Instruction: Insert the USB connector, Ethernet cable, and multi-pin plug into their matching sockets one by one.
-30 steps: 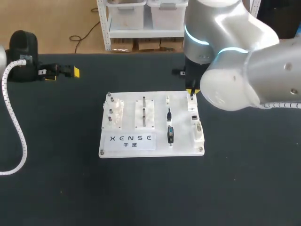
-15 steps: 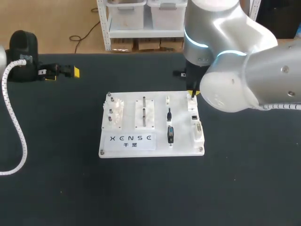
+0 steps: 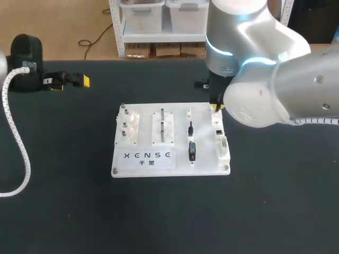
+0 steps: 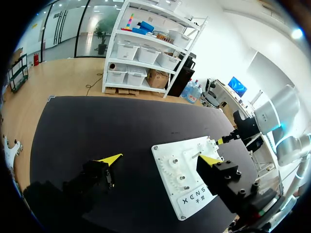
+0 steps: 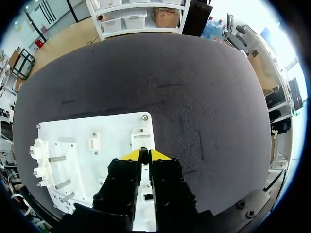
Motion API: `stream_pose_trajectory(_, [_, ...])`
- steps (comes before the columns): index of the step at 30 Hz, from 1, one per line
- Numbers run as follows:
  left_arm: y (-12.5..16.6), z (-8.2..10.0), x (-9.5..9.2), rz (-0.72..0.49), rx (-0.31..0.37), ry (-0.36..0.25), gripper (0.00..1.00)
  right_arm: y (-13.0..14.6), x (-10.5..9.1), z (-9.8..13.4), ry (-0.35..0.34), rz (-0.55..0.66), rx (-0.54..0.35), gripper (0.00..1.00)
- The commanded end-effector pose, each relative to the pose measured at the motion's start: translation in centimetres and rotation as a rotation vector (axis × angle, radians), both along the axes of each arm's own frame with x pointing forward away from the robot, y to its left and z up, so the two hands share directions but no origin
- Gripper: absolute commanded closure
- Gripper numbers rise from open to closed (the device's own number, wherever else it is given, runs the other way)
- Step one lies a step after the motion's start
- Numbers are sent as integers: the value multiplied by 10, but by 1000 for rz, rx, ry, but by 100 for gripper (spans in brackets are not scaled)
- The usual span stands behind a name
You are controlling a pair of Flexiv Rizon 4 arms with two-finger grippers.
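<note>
Black table (image 3: 63, 211) bears white board (image 3: 180, 143); right gripper (image 5: 145, 156) pinches USB connector (image 5: 144, 151).

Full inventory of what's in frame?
table: 1, black, under everything
board: 1, white, middle of the table
gear stack: 1, white, board's left part
pin block: 1, white, board's middle
connectors: 2, black, lying on the board right of the pin block
socket strip: 1, white, board's right edge
small dark plug: 1, between the right gripper's fingers
left gripper: open, over the table's far left
right gripper: shut on the plug, over the board's far right corner
</note>
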State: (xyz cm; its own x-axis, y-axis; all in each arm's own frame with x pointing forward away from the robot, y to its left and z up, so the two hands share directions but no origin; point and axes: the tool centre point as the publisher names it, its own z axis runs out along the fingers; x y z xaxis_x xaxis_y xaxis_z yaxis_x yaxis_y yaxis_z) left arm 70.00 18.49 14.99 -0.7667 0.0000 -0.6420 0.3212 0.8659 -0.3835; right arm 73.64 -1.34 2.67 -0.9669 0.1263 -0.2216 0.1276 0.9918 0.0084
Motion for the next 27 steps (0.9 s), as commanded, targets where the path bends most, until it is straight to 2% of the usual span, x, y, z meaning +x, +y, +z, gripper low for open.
stream_pose_trajectory(1, [0, 0, 0, 0, 0, 0, 0, -1, 6, -13, 17, -22, -10, 100])
stream_pose_trajectory(7, [0, 0, 0, 0, 0, 0, 0, -7, 12, -26, 44, -63, -32, 100])
stream_pose_trajectory(13, [0, 0, 0, 0, 0, 0, 0, -8, 11, -28, 60, -67, -32, 100])
stream_pose_trajectory(14, [0, 0, 0, 0, 0, 0, 0, -7, 10, -27, 58, -64, -31, 95])
stream_pose_trajectory(15, [0, 0, 0, 0, 0, 0, 0, -5, 10, -25, 54, -62, -32, 69])
stream_pose_trajectory(16, [0, 0, 0, 0, 0, 0, 0, -4, 9, -22, 45, -58, -26, 8])
stream_pose_trajectory(17, [0, 0, 0, 0, 0, 0, 0, -3, 9, -19, 36, -57, -25, 0])
stream_pose_trajectory(23, [0, 0, 0, 0, 0, 0, 0, 7, 2, 9, -27, -38, -3, 0])
stream_pose_trajectory(24, [0, 0, 0, 0, 0, 0, 0, 10, -1, 16, -57, -24, -4, 0])
stream_pose_trajectory(27, [0, 0, 0, 0, 0, 0, 0, 19, -10, 27, -69, -11, 15, 0])
